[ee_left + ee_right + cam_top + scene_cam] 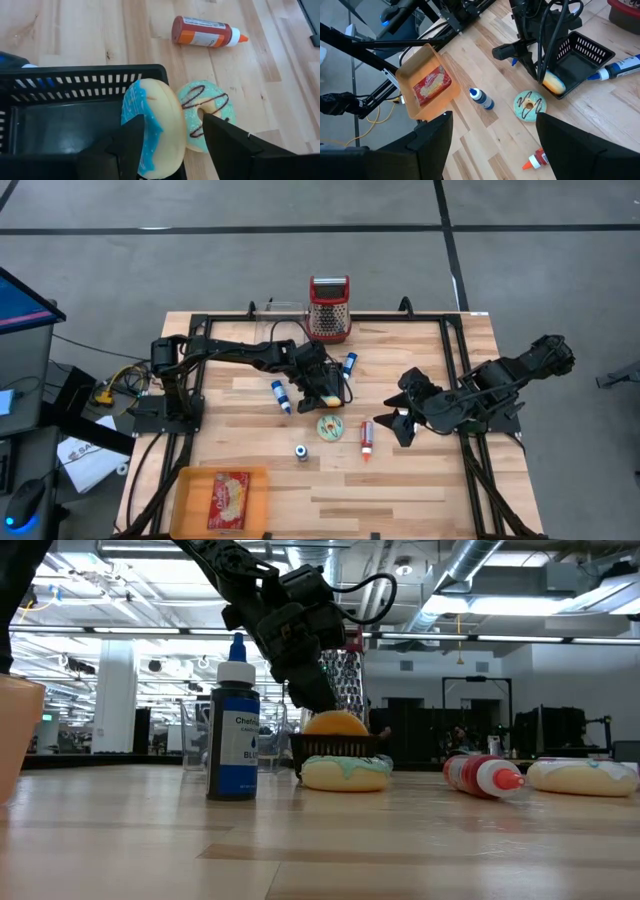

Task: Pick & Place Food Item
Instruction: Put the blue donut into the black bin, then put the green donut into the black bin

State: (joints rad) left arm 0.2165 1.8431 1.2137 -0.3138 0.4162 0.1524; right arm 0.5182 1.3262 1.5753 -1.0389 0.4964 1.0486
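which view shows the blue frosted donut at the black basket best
Left wrist view: the blue frosted donut fills the frame on the black basket rim. Right wrist shows it small; low view only its top; high view barely.

A blue-iced cream donut (150, 130) sits beside a mint-iced donut (205, 117) with brown drizzle. The basket (65, 100) is black. At lower left of the high view, the tray (190, 480) is orange on a pale wood surface (420, 480).

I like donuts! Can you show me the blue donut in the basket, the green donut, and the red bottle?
blue donut (150, 127), left wrist view, on its pale side.
green donut (215, 102), left wrist view, on its icing.
red bottle (202, 31), left wrist view, on its label.
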